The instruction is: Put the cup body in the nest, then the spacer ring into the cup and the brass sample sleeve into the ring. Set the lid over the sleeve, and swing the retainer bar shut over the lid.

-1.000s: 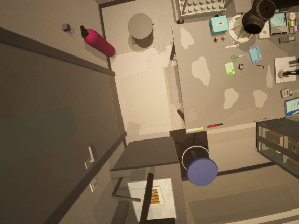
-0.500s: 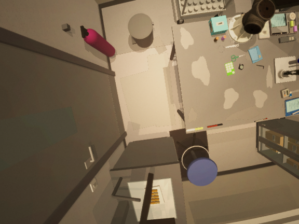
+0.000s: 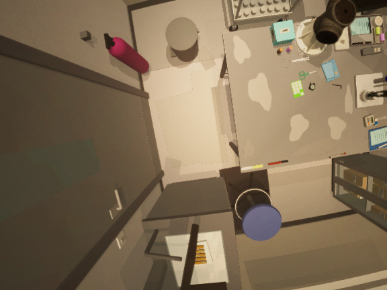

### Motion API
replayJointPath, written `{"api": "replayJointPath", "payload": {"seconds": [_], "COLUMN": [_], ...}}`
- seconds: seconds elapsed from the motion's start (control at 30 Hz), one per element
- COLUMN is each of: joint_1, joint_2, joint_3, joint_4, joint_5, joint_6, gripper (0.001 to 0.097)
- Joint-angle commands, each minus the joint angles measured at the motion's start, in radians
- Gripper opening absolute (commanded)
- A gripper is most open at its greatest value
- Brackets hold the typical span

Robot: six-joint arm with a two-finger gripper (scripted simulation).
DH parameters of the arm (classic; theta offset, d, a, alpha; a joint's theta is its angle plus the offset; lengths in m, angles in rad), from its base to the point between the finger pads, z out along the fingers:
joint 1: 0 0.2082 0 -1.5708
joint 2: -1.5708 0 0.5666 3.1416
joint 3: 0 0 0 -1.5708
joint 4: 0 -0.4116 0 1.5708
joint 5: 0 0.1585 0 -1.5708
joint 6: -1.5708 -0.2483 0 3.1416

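The cup body (image 3: 366, 95) stands on the white nest plate (image 3: 369, 90) at the right edge of the table, partly covered by a dark part that reaches in from the frame's right edge; I take that part for my gripper (image 3: 378, 94), and I cannot tell whether it is open or shut, or whether anything is held. The robot's base (image 3: 310, 37) and dark arm (image 3: 334, 18) rise at the table's far end. Two small cylinders, one orange (image 3: 280, 50) and one purple (image 3: 289, 49), stand beside the base.
The grey table (image 3: 295, 97) carries a teal box (image 3: 282, 32), green scissors (image 3: 304, 74), a green keypad (image 3: 297, 89), a blue card (image 3: 330, 70) and a clipboard (image 3: 378, 137). A blue stool (image 3: 261, 221) stands off the table's near edge, and a shelf rack (image 3: 362, 183) to its right.
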Motion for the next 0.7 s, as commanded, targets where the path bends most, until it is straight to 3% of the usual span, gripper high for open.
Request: {"api": "replayJointPath", "payload": {"seconds": [0.0, 0.23, 0.67], "joint_1": [0.000, 0.000, 0.000], "joint_2": [0.000, 0.000, -0.004], "joint_3": [0.000, 0.000, 0.002], "joint_4": [0.000, 0.000, 0.000], "joint_5": [0.000, 0.000, -0.005], "joint_6": [0.000, 0.000, 0.000], "gripper": [0.0605, 0.0740, 0.0740]}}
